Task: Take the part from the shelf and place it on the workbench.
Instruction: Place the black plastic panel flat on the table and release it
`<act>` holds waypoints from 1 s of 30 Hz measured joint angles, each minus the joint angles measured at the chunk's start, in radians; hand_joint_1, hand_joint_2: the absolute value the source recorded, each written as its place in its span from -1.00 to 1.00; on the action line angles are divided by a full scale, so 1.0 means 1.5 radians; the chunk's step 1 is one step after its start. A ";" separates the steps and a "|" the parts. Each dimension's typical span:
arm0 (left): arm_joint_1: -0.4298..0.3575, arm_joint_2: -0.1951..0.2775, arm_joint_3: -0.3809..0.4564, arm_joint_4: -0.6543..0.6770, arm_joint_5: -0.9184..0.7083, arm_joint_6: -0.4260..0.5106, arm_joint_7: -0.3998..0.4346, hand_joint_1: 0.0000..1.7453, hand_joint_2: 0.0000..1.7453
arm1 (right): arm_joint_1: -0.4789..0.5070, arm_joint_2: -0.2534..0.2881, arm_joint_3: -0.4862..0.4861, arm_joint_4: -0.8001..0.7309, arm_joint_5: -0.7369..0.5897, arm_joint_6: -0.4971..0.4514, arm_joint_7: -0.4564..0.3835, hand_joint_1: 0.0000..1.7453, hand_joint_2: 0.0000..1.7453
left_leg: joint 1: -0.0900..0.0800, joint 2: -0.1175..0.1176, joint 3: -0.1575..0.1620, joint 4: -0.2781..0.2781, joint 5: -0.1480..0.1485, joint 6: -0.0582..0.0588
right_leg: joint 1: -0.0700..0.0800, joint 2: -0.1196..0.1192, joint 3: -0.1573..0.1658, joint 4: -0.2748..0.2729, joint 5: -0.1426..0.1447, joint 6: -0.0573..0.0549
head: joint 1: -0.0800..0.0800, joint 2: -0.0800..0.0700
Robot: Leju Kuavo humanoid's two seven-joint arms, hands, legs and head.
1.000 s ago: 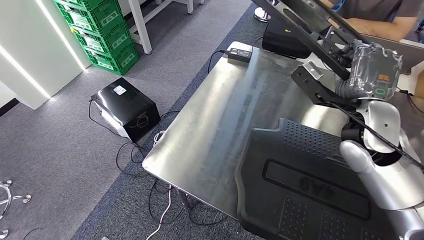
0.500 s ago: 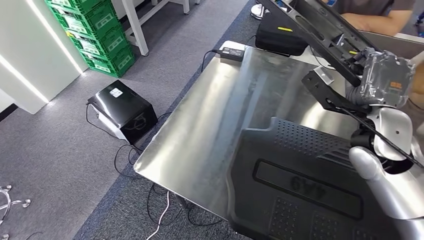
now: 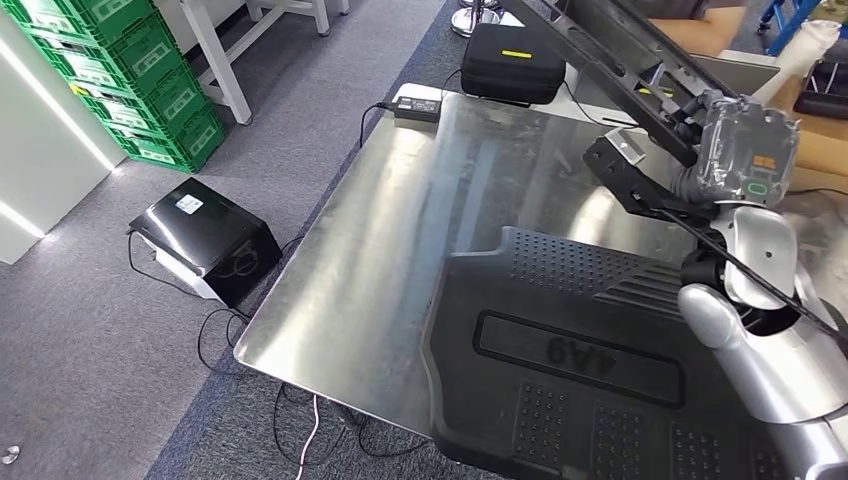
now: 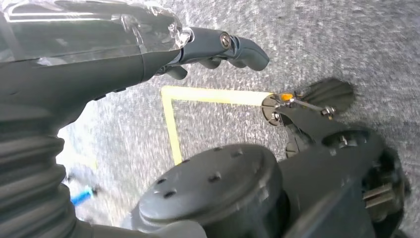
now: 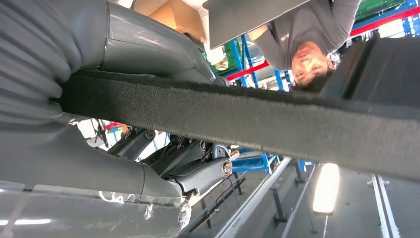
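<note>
Across the near right corner of the workbench point(image 3: 400, 230): the part point(image 3: 580, 350), a big black moulded panel, lying broad side up with dotted patches and a raised "4A9" on its face. Near edge of it hanging out past the near edge of the workbench; far edge reaching towards the middle of the steel top.

Over the right edge, beyond the part: the right hand point(image 3: 745, 150), wrapped in clear film, up against slanting black bars and a black bracket. From the right wrist camera, thumb on one side and dark fingers point(image 5: 198, 173) on the other side of a black, rough-textured edge, clasping it; looks to be one of the slanting black bars, though hard to tell exactly where along it.

Down beside the body, above grey carpet: the left hand point(image 4: 99, 64), fingers point(image 4: 242, 47) loosely bent, apart, holding nothing. Yellow tape line point(image 4: 171, 124) on the floor beneath it.

At the far left corner of the workbench: a small black power adapter point(image 3: 418, 105), lead trailing off the edge. Just beyond the far edge: a black zip case point(image 3: 515, 60). On the floor off the left edge: a black box point(image 3: 205, 235) among loose cables; further off, stacked green crates point(image 3: 100, 80). Behind the workbench, seen from the right wrist camera: a person point(image 5: 307, 34) in a grey top.
</note>
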 joint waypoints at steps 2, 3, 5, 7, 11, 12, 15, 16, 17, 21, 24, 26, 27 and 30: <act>-0.001 0.000 0.000 0.000 -0.001 0.001 0.000 -1.00 1.00 | 0.001 -0.001 -0.002 0.000 0.002 0.001 0.000 1.00 1.00 | 0.003 0.008 0.006 -0.012 0.006 0.004 | 0.002 -0.009 -0.006 0.017 -0.012 0.005 | 0.002 0.000; -0.002 0.000 0.000 0.000 -0.002 0.001 0.000 -1.00 1.00 | 0.002 -0.001 -0.005 0.000 0.004 0.003 0.000 1.00 1.00 | 0.004 0.012 0.008 -0.018 0.009 0.005 | 0.002 -0.017 -0.017 0.041 -0.028 0.008 | 0.004 0.000; -0.001 0.000 0.000 0.000 -0.004 0.002 0.000 -1.00 1.00 | 0.005 -0.002 -0.009 0.000 0.005 0.008 0.000 1.00 1.00 | 0.005 0.020 0.009 -0.021 0.012 0.007 | 0.000 -0.032 -0.052 0.122 -0.069 0.013 | 0.012 0.000; 0.000 0.000 0.000 0.000 -0.005 0.002 -0.001 -1.00 1.00 | 0.012 -0.002 -0.013 0.000 0.008 0.015 0.000 1.00 1.00 | 0.006 0.028 0.009 -0.021 0.011 0.006 | -0.003 -0.036 -0.079 0.180 -0.087 0.016 | 0.017 0.000; 0.000 0.000 0.000 0.000 -0.006 -0.003 -0.004 -1.00 1.00 | 0.033 -0.002 -0.028 -0.007 0.016 0.036 0.000 1.00 1.00 | 0.008 0.041 0.010 -0.012 0.003 -0.003 | -0.006 -0.054 -0.014 0.049 -0.018 0.022 | 0.025 0.000; 0.000 0.000 0.000 0.000 -0.006 -0.004 -0.005 -1.00 1.00 | 0.038 -0.002 -0.034 -0.010 0.018 0.044 0.000 1.00 1.00 | 0.008 0.043 0.009 -0.009 0.001 -0.007 | -0.005 -0.058 0.001 0.016 -0.008 0.019 | 0.027 0.000; 0.000 0.001 0.000 0.000 -0.007 -0.006 -0.008 -1.00 1.00 | 0.053 -0.002 -0.052 -0.015 0.018 0.061 0.000 1.00 1.00 | 0.007 0.050 0.010 -0.006 -0.003 -0.016 | -0.001 -0.052 0.010 -0.004 -0.007 0.005 | 0.023 0.000; 0.000 0.001 0.000 0.000 -0.007 -0.007 -0.009 -1.00 1.00 | 0.056 -0.002 -0.057 -0.016 0.018 0.064 0.001 1.00 1.00 | 0.008 0.050 0.011 -0.003 -0.007 -0.020 | -0.001 -0.049 0.010 -0.005 -0.006 0.002 | 0.021 0.000; 0.000 0.000 0.000 0.000 -0.007 -0.008 -0.009 -1.00 1.00 | 0.059 -0.002 -0.061 -0.018 0.019 0.066 0.001 1.00 1.00 | 0.009 0.047 0.009 0.008 -0.015 -0.023 | -0.001 -0.046 0.011 -0.006 -0.005 -0.002 | 0.019 0.000; 0.000 0.000 0.000 0.000 -0.010 -0.015 -0.018 -1.00 1.00 | 0.068 -0.001 -0.076 -0.026 0.019 0.075 0.001 1.00 1.00 | 0.012 0.031 -0.056 0.159 -0.093 -0.029 | 0.001 -0.034 0.012 -0.008 -0.004 -0.010 | 0.005 0.000; 0.000 0.000 0.000 0.000 -0.011 -0.022 -0.024 -1.00 1.00 | 0.082 -0.001 -0.087 -0.032 0.022 0.085 0.001 1.00 1.00 | 0.009 0.026 -0.062 0.165 -0.071 -0.020 | 0.005 -0.022 0.014 -0.008 -0.005 -0.010 | 0.000 0.000; 0.000 0.000 0.000 0.000 -0.011 -0.024 -0.025 -1.00 1.00 | 0.092 -0.001 -0.093 -0.040 0.024 0.095 0.000 1.00 1.00 | 0.004 0.018 -0.023 0.073 -0.022 -0.009 | 0.006 -0.015 0.015 -0.007 -0.005 -0.010 | -0.003 0.000; 0.000 0.000 0.000 0.000 -0.011 -0.024 -0.026 -1.00 1.00 | 0.097 0.000 -0.096 -0.044 0.026 0.100 0.000 1.00 1.00 | 0.002 0.015 -0.006 0.033 -0.007 -0.005 | 0.006 -0.012 0.015 -0.007 -0.005 -0.010 | -0.004 0.000; 0.000 0.000 0.000 0.000 -0.012 -0.024 -0.027 -1.00 1.00 | 0.110 0.001 -0.102 -0.057 0.026 0.111 0.000 1.00 1.00 | 0.000 0.012 0.001 0.003 -0.006 -0.008 | 0.006 -0.008 0.005 0.008 -0.013 -0.010 | -0.003 0.000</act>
